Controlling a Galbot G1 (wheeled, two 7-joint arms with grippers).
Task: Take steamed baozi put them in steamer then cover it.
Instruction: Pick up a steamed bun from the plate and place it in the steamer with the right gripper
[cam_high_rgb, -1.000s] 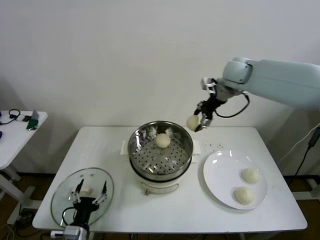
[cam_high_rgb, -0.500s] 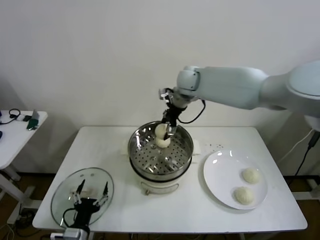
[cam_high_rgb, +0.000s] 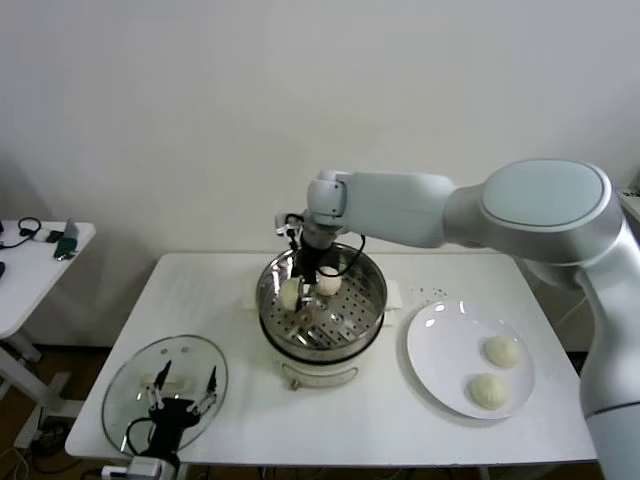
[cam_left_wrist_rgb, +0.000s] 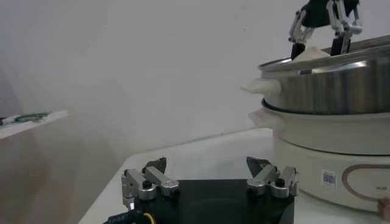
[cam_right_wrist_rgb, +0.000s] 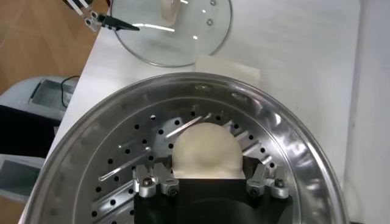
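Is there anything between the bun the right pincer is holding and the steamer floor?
Nothing visible. The right pincer holds a baozi just above the steamer, clear of the other baozi.

A white table (cam_high_rgb: 230, 290) is standing against a pale wall (cam_high_rgb: 200, 100). A white plate (cam_high_rgb: 445, 350) is lying on it toward the right, a clear glass lid (cam_high_rgb: 130, 385) is resting at its front-left corner, and a small side table (cam_high_rgb: 35, 265) is standing well off its left edge.
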